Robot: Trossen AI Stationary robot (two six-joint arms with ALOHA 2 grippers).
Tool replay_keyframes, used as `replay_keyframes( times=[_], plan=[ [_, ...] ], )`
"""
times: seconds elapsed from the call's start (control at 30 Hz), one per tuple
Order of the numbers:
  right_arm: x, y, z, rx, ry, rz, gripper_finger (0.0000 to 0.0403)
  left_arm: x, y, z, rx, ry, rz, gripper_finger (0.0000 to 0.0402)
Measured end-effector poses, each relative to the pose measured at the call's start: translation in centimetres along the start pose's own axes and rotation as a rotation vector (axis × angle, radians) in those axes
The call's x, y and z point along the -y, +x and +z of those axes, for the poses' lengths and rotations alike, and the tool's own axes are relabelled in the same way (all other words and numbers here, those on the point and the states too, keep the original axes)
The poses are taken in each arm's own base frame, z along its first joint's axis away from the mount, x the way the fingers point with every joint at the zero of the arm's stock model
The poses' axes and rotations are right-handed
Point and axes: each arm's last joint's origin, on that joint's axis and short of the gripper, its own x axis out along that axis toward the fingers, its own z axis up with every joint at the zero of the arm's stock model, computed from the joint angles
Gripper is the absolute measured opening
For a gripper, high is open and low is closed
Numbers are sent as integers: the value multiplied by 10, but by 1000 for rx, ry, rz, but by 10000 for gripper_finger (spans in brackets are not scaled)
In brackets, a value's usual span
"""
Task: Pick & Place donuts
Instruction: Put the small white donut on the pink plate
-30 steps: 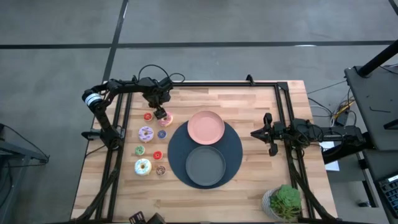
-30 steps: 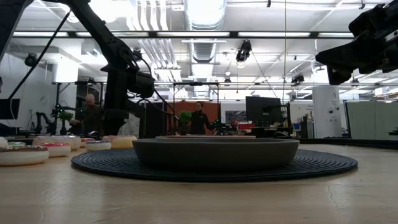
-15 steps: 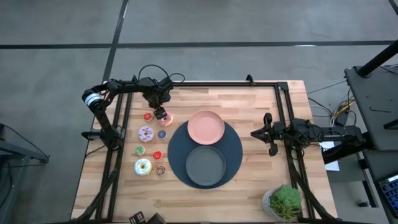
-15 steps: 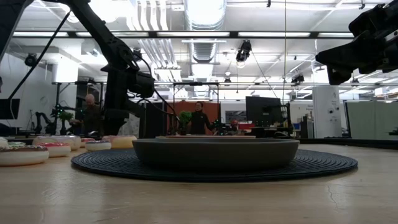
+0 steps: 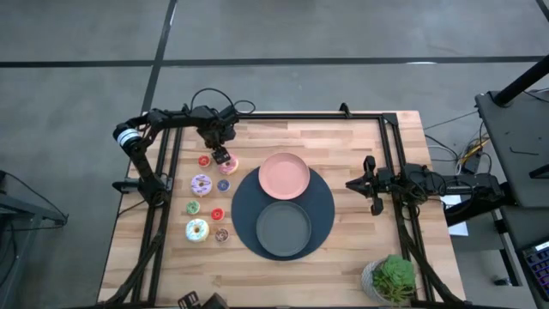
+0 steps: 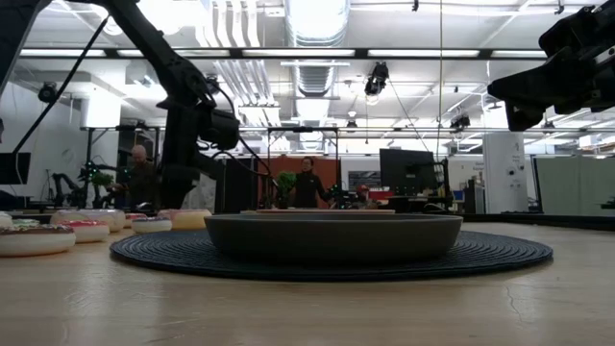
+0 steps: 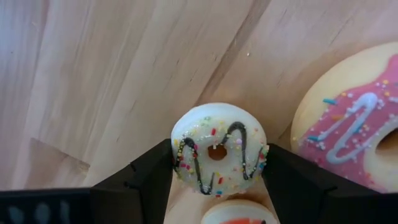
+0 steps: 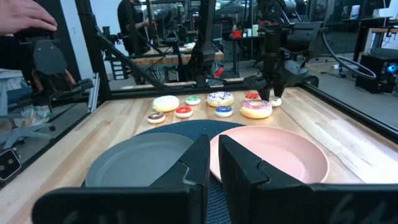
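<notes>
Contact looks made: my left gripper (image 7: 217, 171) has its two dark fingers (image 7: 146, 177) pressed against either side of a tiny white-frosted donut (image 7: 219, 149) with a black zigzag and sprinkles, so I read it as holding that donut, down at table level near the far left corner. In the overhead view the left gripper (image 5: 222, 156) sits just beside the large pink donut (image 5: 229, 164), and the wrist camera shows that pink donut (image 7: 348, 134) close alongside the held one; I cannot tell whether they touch. The pink plate (image 5: 284, 174) lies toward the table's middle, to the right of the grasp, so I judge the coming move to be a lift, then a carry rightward. The left arm is plainly the nearer one. My right gripper (image 8: 211, 163) waits near the right edge, fingers narrowed almost together and empty. The other donuts (image 5: 199, 206) lie along the left edge.
</notes>
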Motion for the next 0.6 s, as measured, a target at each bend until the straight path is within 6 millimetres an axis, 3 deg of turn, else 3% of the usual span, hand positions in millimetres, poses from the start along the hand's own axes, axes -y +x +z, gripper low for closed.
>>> replay_keyframes(
  times=[0.6],
  plan=[
    [0,0,0,0,0,0,29,-7,-39,17,30,2,9,206]
  ],
)
